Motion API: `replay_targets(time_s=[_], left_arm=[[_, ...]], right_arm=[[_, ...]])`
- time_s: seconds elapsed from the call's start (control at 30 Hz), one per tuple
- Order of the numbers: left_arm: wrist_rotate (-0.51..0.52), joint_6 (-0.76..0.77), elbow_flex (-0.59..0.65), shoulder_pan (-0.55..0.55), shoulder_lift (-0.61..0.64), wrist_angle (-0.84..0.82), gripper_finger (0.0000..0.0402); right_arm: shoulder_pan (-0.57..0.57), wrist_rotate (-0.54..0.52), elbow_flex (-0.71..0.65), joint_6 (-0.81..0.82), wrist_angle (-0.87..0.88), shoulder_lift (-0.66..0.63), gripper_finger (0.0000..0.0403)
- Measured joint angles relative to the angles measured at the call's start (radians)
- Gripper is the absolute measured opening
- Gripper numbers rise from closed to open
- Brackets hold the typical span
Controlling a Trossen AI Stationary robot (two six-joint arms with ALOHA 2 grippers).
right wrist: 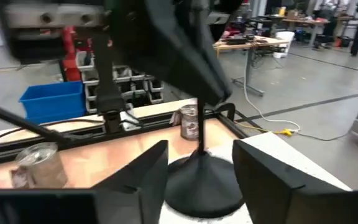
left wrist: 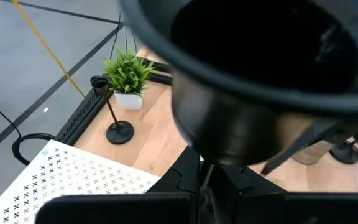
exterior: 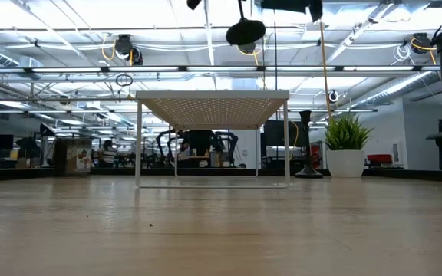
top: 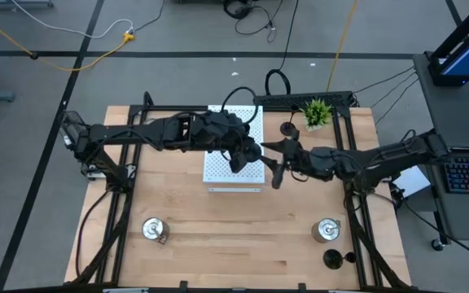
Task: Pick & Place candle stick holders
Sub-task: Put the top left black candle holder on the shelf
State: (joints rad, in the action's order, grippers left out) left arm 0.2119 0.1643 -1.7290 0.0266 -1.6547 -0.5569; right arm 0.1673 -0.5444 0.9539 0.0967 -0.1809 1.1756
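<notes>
My left gripper (top: 247, 155) is shut on a black candle stick holder and holds it upright above the white perforated board (top: 218, 167). Its round base (exterior: 244, 32) hangs well clear of the board top. Its cup end (left wrist: 260, 74) looms close in the left wrist view. My right gripper (top: 269, 165) is open, with its fingertips near that holder (right wrist: 201, 183). A second black holder (top: 287, 128) stands on its base beside the green plant (top: 317, 112). Two silver holders (top: 153, 229) (top: 326, 230) and a third black one (top: 333, 259) sit near the front edge. My left gripper pinches the holder's thin stem (left wrist: 207, 177) between its two fingers, below the cup end. The holder hangs upright, base down, lifted clear of the board. My right gripper's fingers (right wrist: 148, 174) point at the holder; I cannot tell whether they touch its base.
The board is a raised shelf on thin legs (exterior: 139, 146) at the table's middle back. The potted plant (exterior: 346, 149) and a black bar (top: 300, 99) stand along the far edge. Bare wood lies between the two silver holders at the front.
</notes>
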Motion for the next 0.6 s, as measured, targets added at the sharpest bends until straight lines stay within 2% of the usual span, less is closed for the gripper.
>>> replay_targets(time_s=[0.17, 0.5, 0.6], left_arm=[[0.001, 0.021, 0.000, -0.005, 0.000, 0.001, 0.0012], [-0.009, 0.022, 0.002, -0.013, -0.015, 0.021, 0.0012], [-0.017, 0.027, 0.002, -0.020, -0.027, 0.037, 0.0012]], right_arm=[[-0.042, 0.102, 0.030, 0.031, 0.013, 0.042, 0.0209], [-0.102, 0.207, 0.037, 0.079, 0.023, 0.089, 0.0212], [-0.114, 0.209, 0.037, 0.079, 0.019, 0.099, 0.0212]])
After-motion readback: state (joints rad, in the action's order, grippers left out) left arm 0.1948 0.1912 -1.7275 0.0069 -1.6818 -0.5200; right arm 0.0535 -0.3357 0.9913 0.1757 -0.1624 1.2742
